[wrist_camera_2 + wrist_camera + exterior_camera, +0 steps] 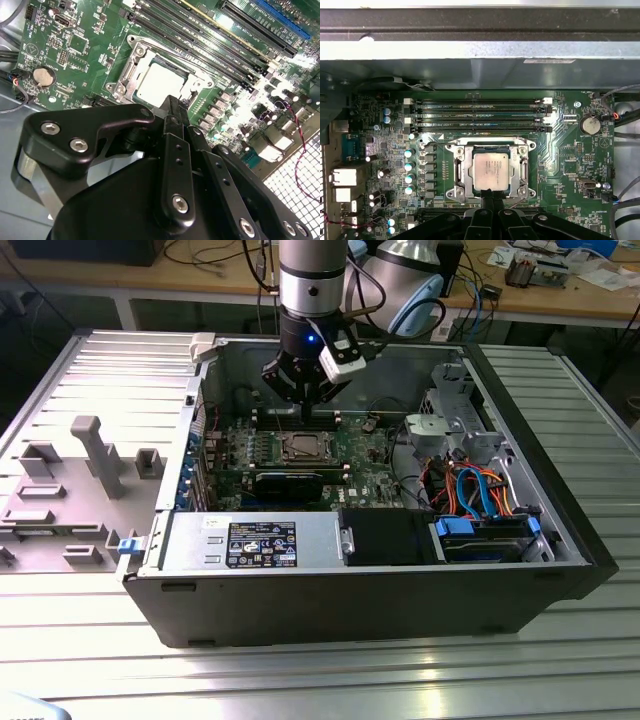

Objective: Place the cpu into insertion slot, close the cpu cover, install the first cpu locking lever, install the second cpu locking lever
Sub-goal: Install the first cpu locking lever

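Observation:
The cpu (490,171) lies flat in the insertion slot on the green board, silvery top up; it also shows as cpu (159,82) and as cpu (300,447). The cpu cover (456,170) lies down around it as a silver frame, seen too as cpu cover (131,67). My gripper (490,196) hangs a little above the board at one edge of the socket, its black fingers pressed together with nothing between them. The same gripper (173,104) overlaps the socket's edge, and the gripper (305,400) sits inside the open case. Thin lever wires run beside the socket; whether they are latched is unclear.
Long black memory slots (480,115) run beside the socket, with a coin battery (590,124) and a row of capacitors (410,170) nearby. The grey case wall (470,50) rises behind. A drive cage with orange and blue cables (470,495) stands at the exterior view's right.

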Robot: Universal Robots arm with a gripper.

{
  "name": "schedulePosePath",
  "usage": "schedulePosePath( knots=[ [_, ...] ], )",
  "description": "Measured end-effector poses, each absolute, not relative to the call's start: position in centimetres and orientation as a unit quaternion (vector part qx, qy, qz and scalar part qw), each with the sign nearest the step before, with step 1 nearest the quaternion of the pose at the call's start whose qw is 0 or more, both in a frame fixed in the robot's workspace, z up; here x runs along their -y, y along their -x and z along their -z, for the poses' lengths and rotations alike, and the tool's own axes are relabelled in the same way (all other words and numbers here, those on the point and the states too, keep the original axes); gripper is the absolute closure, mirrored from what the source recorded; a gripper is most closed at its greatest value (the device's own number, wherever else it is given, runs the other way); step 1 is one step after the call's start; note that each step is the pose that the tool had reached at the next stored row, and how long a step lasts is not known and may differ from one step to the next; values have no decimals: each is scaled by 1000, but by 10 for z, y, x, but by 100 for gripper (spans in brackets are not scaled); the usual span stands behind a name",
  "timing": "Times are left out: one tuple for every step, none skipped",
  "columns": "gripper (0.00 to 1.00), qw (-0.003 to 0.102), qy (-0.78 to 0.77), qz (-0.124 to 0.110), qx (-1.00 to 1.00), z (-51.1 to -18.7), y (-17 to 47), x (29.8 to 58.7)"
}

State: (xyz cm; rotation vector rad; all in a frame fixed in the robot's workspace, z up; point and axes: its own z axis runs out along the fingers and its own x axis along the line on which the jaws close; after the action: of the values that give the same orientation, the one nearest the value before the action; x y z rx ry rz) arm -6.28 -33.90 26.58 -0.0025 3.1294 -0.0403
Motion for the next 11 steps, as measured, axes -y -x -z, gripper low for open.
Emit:
schedulePosePath(
  knots=[
    [89, 6, 1, 13, -1000, -266, 63, 339],
    [89, 6, 1, 13, -1000, -266, 64, 339],
    [89, 6, 1, 13, -1000, -266, 65, 339],
    [89, 6, 1, 13, -1000, -266, 66, 339],
    [89, 6, 1, 13, -1000, -266, 67, 339],
    [89, 6, 1, 13, -1000, -266, 69, 339],
    [89, 6, 1, 13, -1000, -266, 70, 339],
    [89, 6, 1, 13, -1000, -266, 71, 339],
    [89, 6, 1, 13, -1000, -266, 71, 339],
    [89, 6, 1, 13, -1000, -266, 73, 339],
    [89, 6, 1, 13, -1000, -266, 74, 339]
  ],
)
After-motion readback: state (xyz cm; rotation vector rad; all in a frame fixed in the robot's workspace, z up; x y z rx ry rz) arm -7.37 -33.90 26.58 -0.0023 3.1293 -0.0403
